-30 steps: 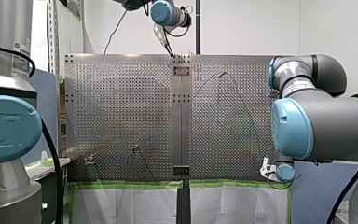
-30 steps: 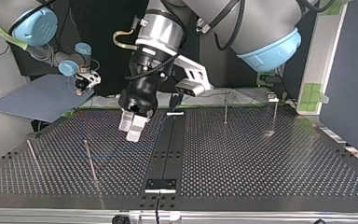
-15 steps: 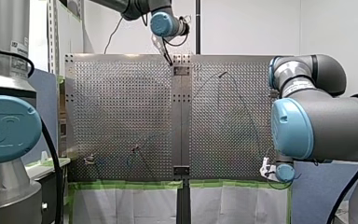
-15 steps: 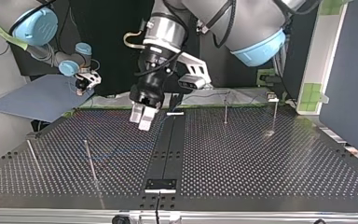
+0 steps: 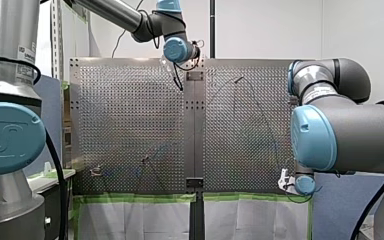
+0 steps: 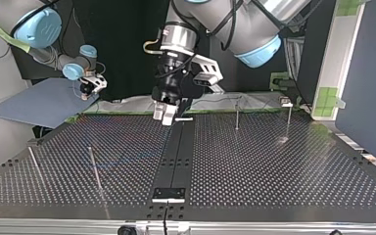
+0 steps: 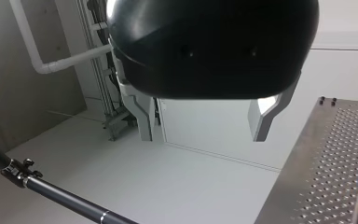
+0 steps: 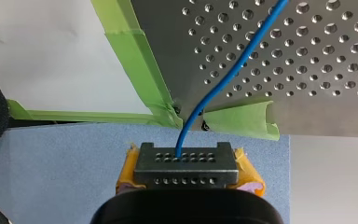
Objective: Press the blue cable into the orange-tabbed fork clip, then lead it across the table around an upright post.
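- My right gripper (image 8: 186, 159) is closed on the cable (image 8: 223, 79), which comes out between its yellow pads (image 8: 249, 175).
- This gripper sits off the bench (image 6: 274, 166), just past the near right corner in the front view, over a blue mat (image 8: 51, 172).
- From the pads the cable rises past the green tape (image 8: 135, 60) at that corner and runs on over the holed top.
- My left gripper (image 7: 205, 122) has its fingers (image 7: 144, 116) spread wide with nothing between them.
- It hangs raised above the bench, beside the dark strip (image 6: 176, 152) down the middle.
- In its wrist view a bench corner lies ahead and to one side, and a black rod (image 7: 60, 198) crosses lower down.
- Thin upright posts (image 6: 94, 169) stand on the bench: two towards the top view's near left corner, two by its far right edge.
- The two near-left posts stand on the same half as the cable.
- A small fitting (image 5: 96, 171) sits by the front view's near left corner, too small to make out.
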Action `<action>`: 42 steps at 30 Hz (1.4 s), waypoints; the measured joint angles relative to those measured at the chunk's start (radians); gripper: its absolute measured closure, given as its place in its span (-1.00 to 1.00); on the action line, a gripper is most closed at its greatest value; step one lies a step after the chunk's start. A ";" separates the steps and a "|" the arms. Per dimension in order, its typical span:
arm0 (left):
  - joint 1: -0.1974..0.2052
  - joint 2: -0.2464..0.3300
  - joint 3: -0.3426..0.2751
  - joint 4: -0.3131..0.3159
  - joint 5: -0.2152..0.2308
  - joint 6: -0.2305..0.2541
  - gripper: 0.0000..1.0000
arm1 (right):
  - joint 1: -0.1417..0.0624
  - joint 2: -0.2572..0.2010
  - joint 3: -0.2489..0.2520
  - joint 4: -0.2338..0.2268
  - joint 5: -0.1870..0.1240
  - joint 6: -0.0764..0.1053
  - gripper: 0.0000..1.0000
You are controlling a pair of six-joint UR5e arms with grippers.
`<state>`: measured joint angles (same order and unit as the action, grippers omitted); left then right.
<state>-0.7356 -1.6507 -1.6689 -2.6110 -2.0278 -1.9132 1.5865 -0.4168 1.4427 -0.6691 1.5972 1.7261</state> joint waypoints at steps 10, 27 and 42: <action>0.001 0.000 -0.092 0.092 -0.002 0.003 -1.00 | 0.003 0.000 0.000 0.000 0.000 -0.001 1.00; 0.002 0.000 -0.243 0.140 -0.009 0.007 -1.00 | 0.008 0.001 0.000 -0.001 0.000 0.000 1.00; 0.008 0.000 -0.365 0.145 -0.023 0.027 -1.00 | 0.012 0.002 0.000 -0.003 0.000 0.000 1.00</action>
<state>-0.7278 -1.6511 -2.0339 -2.4658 -2.0508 -1.8857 1.5988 -0.4152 1.4422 -0.6718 1.5970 1.7261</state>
